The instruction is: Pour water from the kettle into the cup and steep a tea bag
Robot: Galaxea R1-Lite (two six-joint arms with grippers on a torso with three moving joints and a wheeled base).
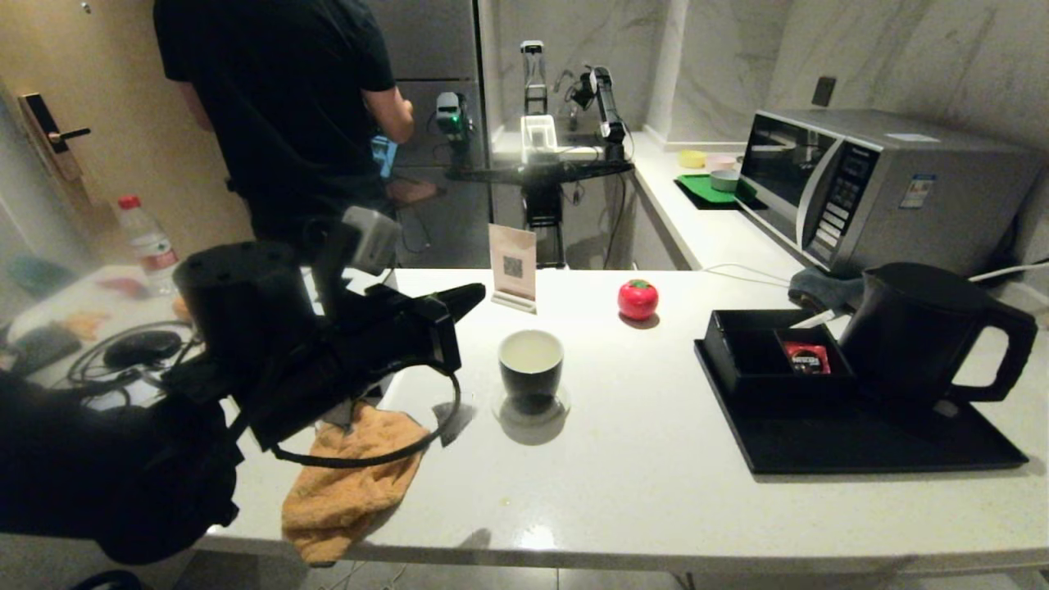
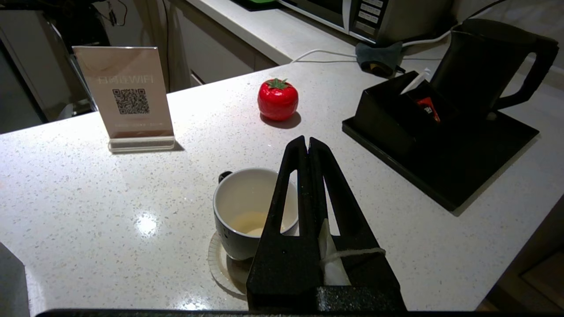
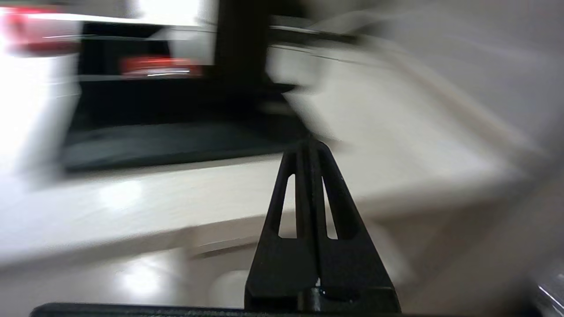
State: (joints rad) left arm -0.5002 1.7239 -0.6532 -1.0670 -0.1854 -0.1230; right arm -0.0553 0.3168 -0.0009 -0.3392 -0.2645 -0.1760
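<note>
The black kettle [image 1: 926, 328] [image 2: 480, 66] stands on the black tray [image 1: 860, 442] at the right of the white counter. At the counter's middle, the black cup [image 1: 531, 369] [image 2: 246, 211], white inside, rests on a clear coaster and holds a little pale liquid. My left gripper [image 1: 471, 297] [image 2: 307, 140] hovers just left of the cup. It is shut with nothing in it; a white bit is fixed to one finger with a band. My right gripper [image 3: 309, 143] is shut with nothing in it, low by the counter's front edge and outside the head view.
A black box [image 1: 770, 352] holding a red sachet shares the tray. A red tomato-shaped timer [image 1: 638, 299], a WiFi sign [image 1: 513, 266] and an orange cloth [image 1: 352, 483] lie on the counter. A microwave [image 1: 860, 188] stands behind the kettle. A person [image 1: 287, 106] stands at the back.
</note>
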